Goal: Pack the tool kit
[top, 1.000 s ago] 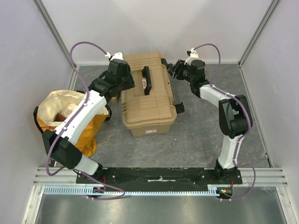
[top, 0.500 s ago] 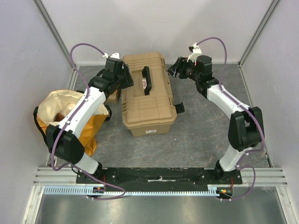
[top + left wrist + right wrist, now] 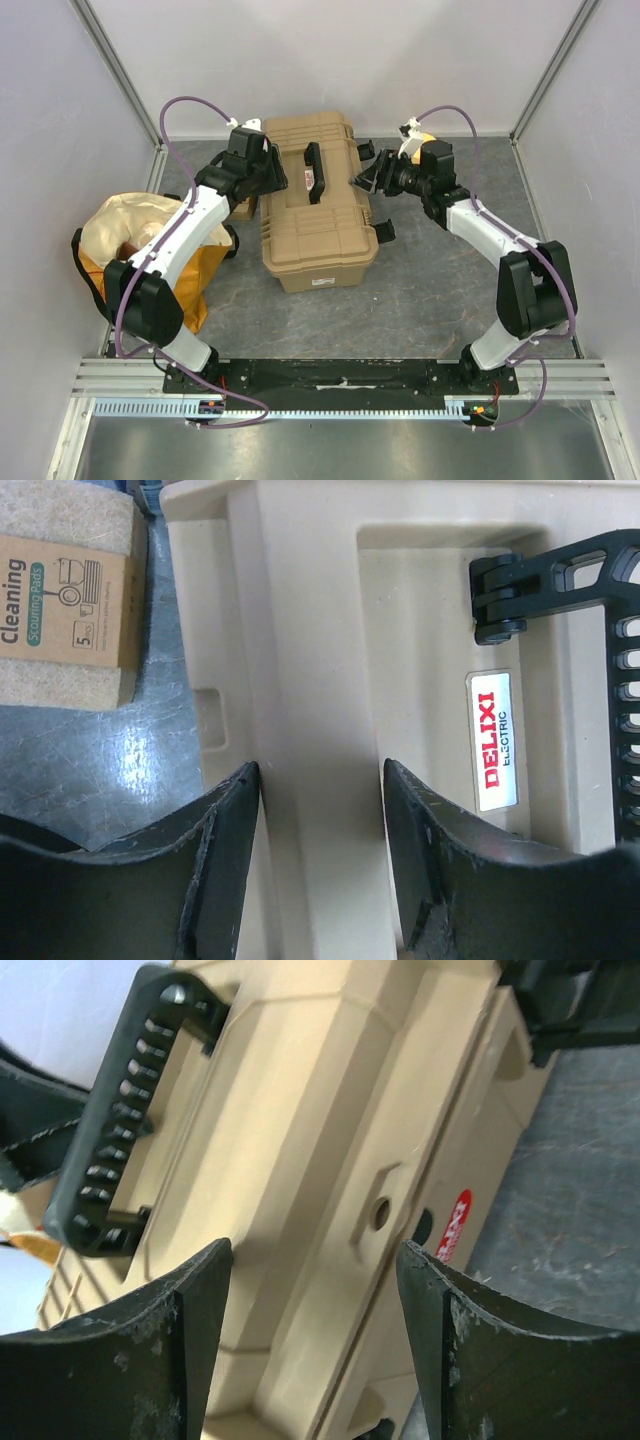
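Note:
The tan toolbox (image 3: 318, 215) lies closed in the middle of the grey table, its black handle (image 3: 313, 172) upright on the lid. My left gripper (image 3: 263, 175) is open over the lid's left edge. In the left wrist view its jaws (image 3: 322, 780) straddle a raised ridge of the lid (image 3: 420, 630), beside the handle (image 3: 590, 580). My right gripper (image 3: 368, 180) is open at the toolbox's right side. In the right wrist view (image 3: 315, 1255) it faces the lid's edge (image 3: 330, 1130) and the handle (image 3: 115, 1160). Screwdrivers and hammer are out of view.
A yellow-cream cloth bag (image 3: 140, 245) stands open at the left. A small cardboard box of cleaning pads (image 3: 65, 590) lies just left of the toolbox. Black latches (image 3: 383, 231) stick out on the toolbox's right side. Frame posts and white walls ring the table.
My right gripper has come up and nearer, from behind the toolbox's back right corner to its right side. My left arm's elbow has shifted; its gripper stays at the lid's left edge.

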